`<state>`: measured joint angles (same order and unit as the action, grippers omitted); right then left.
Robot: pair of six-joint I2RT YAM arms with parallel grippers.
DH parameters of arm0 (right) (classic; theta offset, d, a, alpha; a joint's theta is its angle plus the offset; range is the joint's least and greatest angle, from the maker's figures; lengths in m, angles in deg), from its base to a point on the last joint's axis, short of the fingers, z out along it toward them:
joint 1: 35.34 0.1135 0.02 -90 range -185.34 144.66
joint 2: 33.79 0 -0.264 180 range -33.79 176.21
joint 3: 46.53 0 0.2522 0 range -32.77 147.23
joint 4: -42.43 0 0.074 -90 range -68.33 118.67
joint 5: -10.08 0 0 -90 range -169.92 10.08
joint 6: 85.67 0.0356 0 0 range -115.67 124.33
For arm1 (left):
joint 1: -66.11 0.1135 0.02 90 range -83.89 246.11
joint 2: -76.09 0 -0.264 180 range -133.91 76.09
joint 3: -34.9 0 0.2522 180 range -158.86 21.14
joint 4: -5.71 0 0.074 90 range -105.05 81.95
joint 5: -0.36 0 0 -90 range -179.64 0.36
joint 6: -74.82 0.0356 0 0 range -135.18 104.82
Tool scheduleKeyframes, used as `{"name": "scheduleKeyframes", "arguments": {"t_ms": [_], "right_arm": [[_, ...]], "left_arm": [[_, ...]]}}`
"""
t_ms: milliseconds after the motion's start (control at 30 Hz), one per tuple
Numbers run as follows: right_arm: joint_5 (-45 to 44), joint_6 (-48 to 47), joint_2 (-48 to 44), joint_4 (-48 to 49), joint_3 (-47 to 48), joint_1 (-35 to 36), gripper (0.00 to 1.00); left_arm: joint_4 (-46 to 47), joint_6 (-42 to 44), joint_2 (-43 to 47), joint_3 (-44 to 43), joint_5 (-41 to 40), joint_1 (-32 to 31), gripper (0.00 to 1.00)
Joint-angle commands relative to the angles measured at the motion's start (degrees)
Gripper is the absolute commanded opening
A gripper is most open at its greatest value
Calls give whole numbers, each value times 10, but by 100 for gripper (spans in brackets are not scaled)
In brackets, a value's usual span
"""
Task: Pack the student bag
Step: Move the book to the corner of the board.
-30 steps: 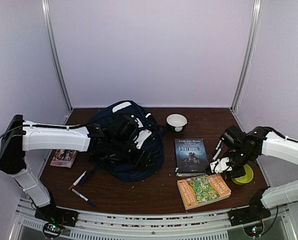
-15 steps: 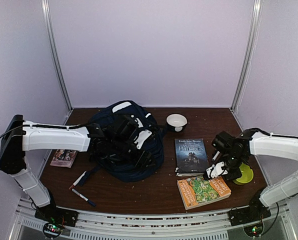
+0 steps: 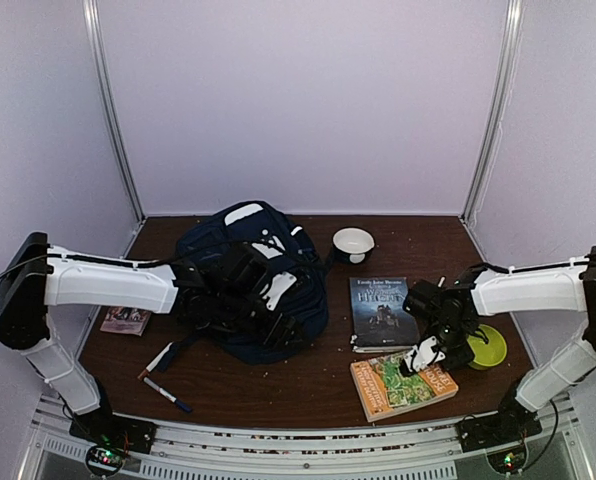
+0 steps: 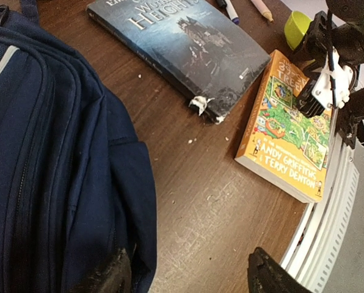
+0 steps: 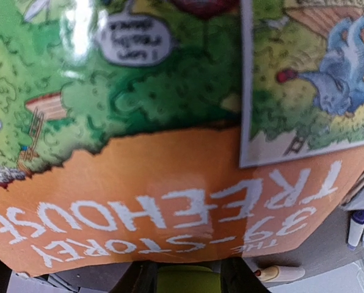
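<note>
The student bag [image 3: 243, 270] lies at the table's middle left, navy with white patches; its navy fabric [image 4: 41, 171] fills the left of the left wrist view. My left gripper [image 3: 278, 318] rests at the bag's near right side, open [image 4: 191, 279], one finger [image 4: 109, 276] against the fabric and bare table between the jaws. My right gripper [image 3: 419, 357] hovers low over the right end of an orange picture book [image 3: 403, 380]. That book's cover [image 5: 170, 152] fills the right wrist view. The right gripper [image 5: 188, 279] is part shut at the cover's edge.
A dark book [image 3: 382, 310] lies just beyond the orange one. A lime-green bowl [image 3: 490, 347] sits right of my right gripper, a white bowl [image 3: 353, 243] behind. A small card [image 3: 128, 318] and pens [image 3: 164, 385] lie at the near left.
My right arm has come down beside the green bowl onto the orange book, its jaws narrowing a little. The left arm has stayed at the bag.
</note>
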<state>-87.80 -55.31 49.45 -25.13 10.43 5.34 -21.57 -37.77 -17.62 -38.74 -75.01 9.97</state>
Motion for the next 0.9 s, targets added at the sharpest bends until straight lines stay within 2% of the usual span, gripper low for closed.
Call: {"name": "scheduleKeyframes", "arguments": {"t_ms": [0,233,367,500,633,867], "right_arm": [[43,39,26,36,26,53,34],[93,80,86,68,116,129,34],[116,102,141,91,209,164,34],[142,127,176,91,316,168,37],[138,158,145,69,318,144,40],[198,217,49,7,260,110,40]], "left_arm": [[10,-12,42,25,-11,2,67],[-11,-24,82,70,-10,2,67],[-28,-33,110,94,-18,2,67],[-47,-44,139,110,-39,2,67],[-55,-55,161,124,-43,2,67],[-22,-52,155,143,-3,2,67]]}}
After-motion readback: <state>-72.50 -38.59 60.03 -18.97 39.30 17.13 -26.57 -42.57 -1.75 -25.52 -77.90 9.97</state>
